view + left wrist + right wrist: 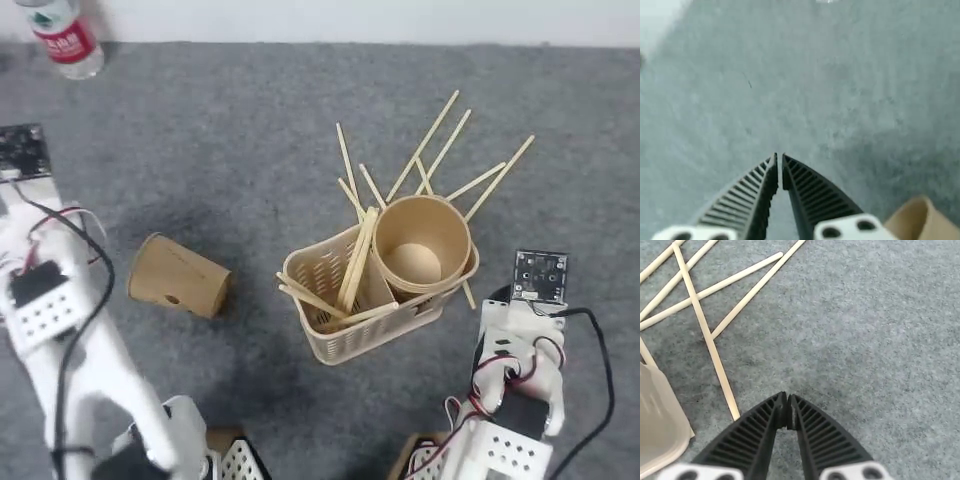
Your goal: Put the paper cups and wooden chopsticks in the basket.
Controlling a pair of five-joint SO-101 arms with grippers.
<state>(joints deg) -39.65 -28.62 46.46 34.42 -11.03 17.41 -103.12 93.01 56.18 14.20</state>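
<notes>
The basket [332, 346] is pale cream plastic, rectangular with slotted walls, and stands right of the middle of the desk [250, 150], whose cover is a grey, felt-like mat. 1 brown paper cup [425, 250] sits upright in the basket's right end, its round mouth open and its rim above the basket wall. Several light wooden chopsticks [356, 262] lean in the left part, some poking over the rim. More loose chopsticks [440, 150], thin and straight, lie crossed in a fan on the mat just behind the basket, partly hidden by the cup. A 2nd cup [178, 275], of plain brown card, lies on its side well to the left of the basket.

A clear plastic bottle [62, 35] with a red label stands at the far left corner.

The left arm [60, 330] is at the near left edge; its black ribbed left claw [779, 157] is narrow, the tips almost meeting, over bare mat beside the fallen cup. The right arm [520, 380] stands near the basket's right end; the right claw [788, 397] is closed tip to tip, empty, above the mat near 1 chopstick's end.
</notes>
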